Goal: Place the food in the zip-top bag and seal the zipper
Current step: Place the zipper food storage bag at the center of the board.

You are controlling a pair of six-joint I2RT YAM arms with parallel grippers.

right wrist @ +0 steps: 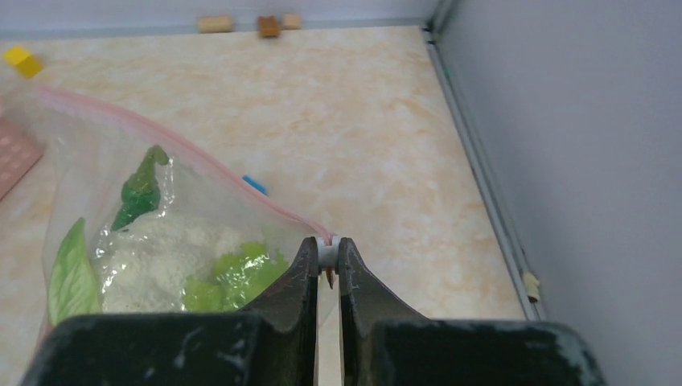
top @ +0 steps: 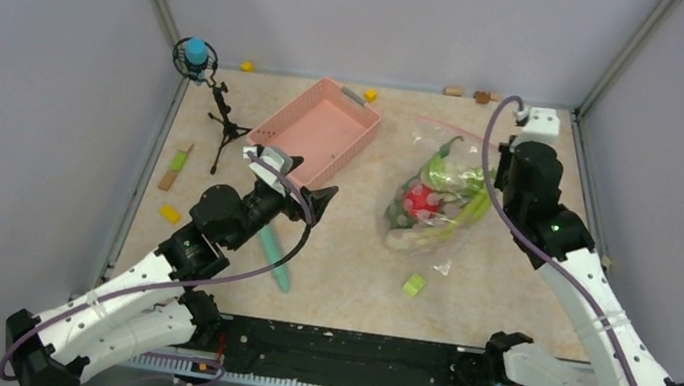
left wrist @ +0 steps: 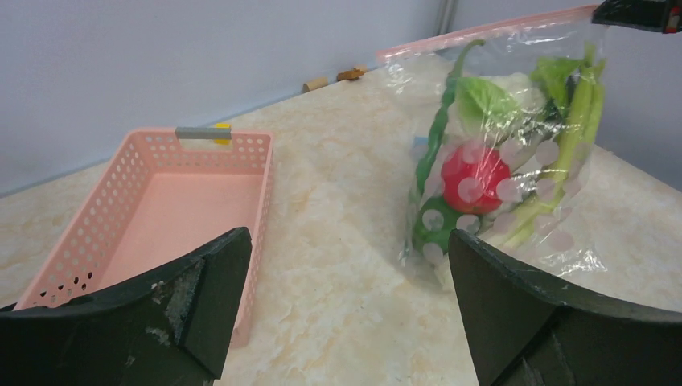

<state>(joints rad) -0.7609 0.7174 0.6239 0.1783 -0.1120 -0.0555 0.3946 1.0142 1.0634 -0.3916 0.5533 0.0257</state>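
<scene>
Bag [top: 438,201] clear, crinkly, vegetables [left wrist: 474,177] inside, pink zipper [left wrist: 482,32]

The bag [left wrist: 523,88] is clear, glossy plastic film, crinkled all over. Its zipper [left wrist: 482,32] is a smooth pink strip. Inside, the tomato [left wrist: 474,173] looks like shiny red plastic, and the cauliflower [right wrist: 161,249] has a rough, grainy white surface. The basket [left wrist: 88,233] is smooth pink plastic with perforated walls. The table [left wrist: 338,241] has a marbled beige top with a slight sheen. The left gripper [left wrist: 347,235] has matt black fingers [left wrist: 193,297], one of them scuffed grey.
</scene>
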